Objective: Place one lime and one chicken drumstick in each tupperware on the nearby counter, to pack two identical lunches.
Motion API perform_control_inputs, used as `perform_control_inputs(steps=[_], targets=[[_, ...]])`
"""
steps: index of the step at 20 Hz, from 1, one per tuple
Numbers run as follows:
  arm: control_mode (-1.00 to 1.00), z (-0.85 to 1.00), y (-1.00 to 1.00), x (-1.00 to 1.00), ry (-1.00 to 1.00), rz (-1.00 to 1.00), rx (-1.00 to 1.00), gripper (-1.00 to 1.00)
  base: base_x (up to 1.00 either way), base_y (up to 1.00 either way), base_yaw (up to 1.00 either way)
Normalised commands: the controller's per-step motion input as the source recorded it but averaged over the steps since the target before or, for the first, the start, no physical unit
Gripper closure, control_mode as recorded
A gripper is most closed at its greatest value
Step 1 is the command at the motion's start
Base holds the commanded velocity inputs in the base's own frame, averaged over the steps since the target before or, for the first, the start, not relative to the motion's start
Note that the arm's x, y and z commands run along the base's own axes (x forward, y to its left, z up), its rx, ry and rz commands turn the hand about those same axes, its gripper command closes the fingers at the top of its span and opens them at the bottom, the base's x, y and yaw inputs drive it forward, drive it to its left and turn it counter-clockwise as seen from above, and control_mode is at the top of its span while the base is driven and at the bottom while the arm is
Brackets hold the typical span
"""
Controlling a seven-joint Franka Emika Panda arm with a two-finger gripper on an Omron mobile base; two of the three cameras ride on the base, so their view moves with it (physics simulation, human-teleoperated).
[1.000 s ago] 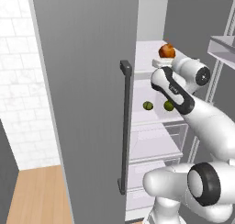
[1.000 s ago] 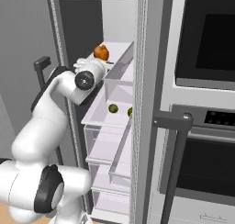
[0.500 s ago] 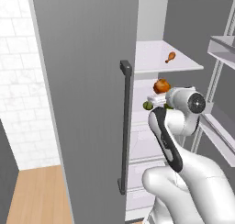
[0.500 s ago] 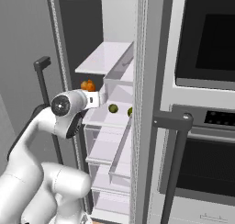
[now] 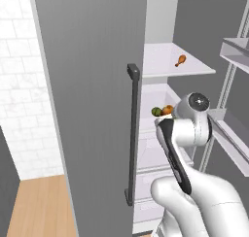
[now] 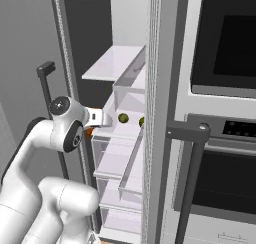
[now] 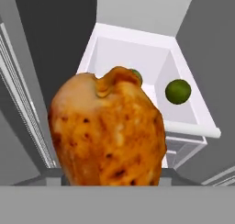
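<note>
Hand view showed your gripper (image 7: 110,179) clamped on a chicken drumstick (image 7: 108,131) at the fridge's mouth; two limes (image 7: 177,91) lay inside. Next, you needed to reach a tupperware.

A home kitchen: an open fridge (image 5: 92,85) with white shelves (image 5: 170,66), a built-in wall oven (image 6: 220,138) beside it, white tiled wall (image 5: 19,85), wood flooring (image 5: 39,207).
</note>
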Motion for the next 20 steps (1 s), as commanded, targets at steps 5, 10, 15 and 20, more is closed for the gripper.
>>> perform_control_inputs(steps=[5, 10, 15, 20], targets=[[1.0, -0.08, 0.0, -0.56, -0.03, 0.03, 0.0, 1.0, -0.2, 0.0, 0.02], [1.0, 0.0, 0.0, 0.0, 0.0, 0.0, 0.0, 1.0, -1.0, 0.0, 0.13], [1.0, 0.0, 0.0, 0.0, 0.0, 0.0, 0.0, 1.0, -1.0, -0.02, -0.02], [1.0, 0.0, 0.0, 0.0, 0.0, 0.0, 0.0, 1.0, -1.0, -0.02, -0.61]])
